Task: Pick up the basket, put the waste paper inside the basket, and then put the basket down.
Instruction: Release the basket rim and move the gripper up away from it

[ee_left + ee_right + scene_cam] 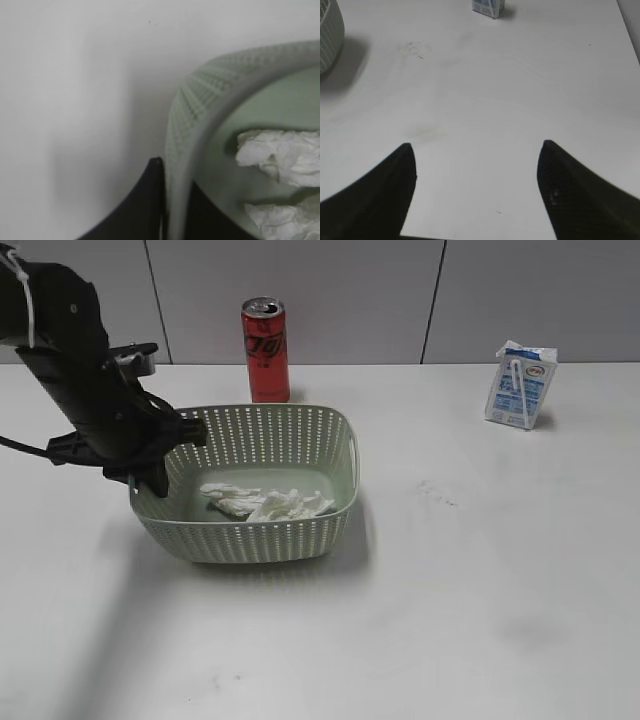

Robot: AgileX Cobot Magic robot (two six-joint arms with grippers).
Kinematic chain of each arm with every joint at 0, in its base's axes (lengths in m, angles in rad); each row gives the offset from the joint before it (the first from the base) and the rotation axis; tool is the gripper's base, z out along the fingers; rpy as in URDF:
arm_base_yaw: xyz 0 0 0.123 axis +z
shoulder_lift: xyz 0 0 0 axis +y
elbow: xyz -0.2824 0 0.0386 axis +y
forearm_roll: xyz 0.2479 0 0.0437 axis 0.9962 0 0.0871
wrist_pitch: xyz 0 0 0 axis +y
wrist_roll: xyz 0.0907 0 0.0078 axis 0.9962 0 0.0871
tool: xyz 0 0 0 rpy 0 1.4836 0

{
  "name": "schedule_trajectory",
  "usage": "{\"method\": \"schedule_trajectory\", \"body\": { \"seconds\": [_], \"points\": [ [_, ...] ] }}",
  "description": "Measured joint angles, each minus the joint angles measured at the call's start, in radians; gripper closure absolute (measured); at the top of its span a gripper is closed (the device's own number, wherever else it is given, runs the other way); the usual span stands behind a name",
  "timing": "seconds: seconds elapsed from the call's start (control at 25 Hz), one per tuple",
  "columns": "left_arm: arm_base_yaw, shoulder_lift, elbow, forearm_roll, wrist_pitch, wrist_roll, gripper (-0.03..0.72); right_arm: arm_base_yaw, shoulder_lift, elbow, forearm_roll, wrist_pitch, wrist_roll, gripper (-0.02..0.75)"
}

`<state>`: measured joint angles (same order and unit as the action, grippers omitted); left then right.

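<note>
While the left pincer (150, 475) clamps the basket (262, 540) rim, the right pincer (476, 170) gapes over the white table (480, 570)

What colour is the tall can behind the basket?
The can is red with dark lettering, clearest in the exterior view.

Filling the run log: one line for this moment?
left gripper: shut on basket rim | paper: in basket | right gripper: open, empty, over table

basket (255, 535): pale green, perforated, upright on table, rim pinched at left end | waste paper (265, 503): white crumpled wads inside basket
</note>
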<state>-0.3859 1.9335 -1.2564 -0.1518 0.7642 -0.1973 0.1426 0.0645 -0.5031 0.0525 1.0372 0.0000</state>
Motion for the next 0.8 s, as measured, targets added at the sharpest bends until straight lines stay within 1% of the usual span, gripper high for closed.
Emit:
{"method": "schedule_trajectory", "body": {
  "seconds": [0.12, 0.32, 0.4, 0.44, 0.48, 0.56, 0.64, 0.72, 0.76, 0.8],
  "points": [
    [-0.003, 0.019, 0.000, 0.002, -0.022, -0.001, 0.683, 0.000, -0.063, 0.001, -0.001, 0.005, 0.000, 0.167],
    [-0.004, 0.027, 0.000, 0.033, -0.049, -0.001, 0.683, 0.000, -0.068, 0.001, -0.001, 0.006, 0.000, 0.167],
    [-0.004, 0.035, -0.001, 0.040, -0.052, 0.008, 0.668, 0.000, -0.068, 0.001, -0.001, 0.006, 0.000, 0.167],
    [-0.004, 0.040, -0.001, 0.041, -0.052, 0.015, 0.641, 0.000, -0.068, 0.001, -0.001, 0.006, 0.000, 0.167],
    [-0.004, 0.045, -0.001, 0.043, -0.052, 0.020, 0.596, 0.000, -0.068, 0.001, -0.001, 0.006, 0.000, 0.167],
    [-0.004, 0.045, -0.004, 0.045, -0.052, 0.023, 0.464, 0.000, -0.068, 0.001, -0.001, 0.006, 0.000, 0.167],
    [-0.004, 0.045, -0.010, 0.047, -0.039, 0.026, 0.270, 0.000, -0.068, 0.001, -0.001, 0.006, 0.000, 0.167],
    [-0.004, 0.039, -0.028, 0.050, 0.004, 0.026, 0.109, 0.000, -0.068, 0.001, -0.001, 0.006, 0.000, 0.167],
    [0.000, 0.032, -0.045, 0.060, 0.040, 0.026, 0.063, 0.000, -0.068, 0.001, -0.002, 0.006, 0.000, 0.167],
    [0.005, 0.020, -0.067, 0.067, 0.081, 0.034, 0.036, 0.000, -0.068, 0.001, -0.005, 0.006, 0.007, 0.167]
  ]
}}
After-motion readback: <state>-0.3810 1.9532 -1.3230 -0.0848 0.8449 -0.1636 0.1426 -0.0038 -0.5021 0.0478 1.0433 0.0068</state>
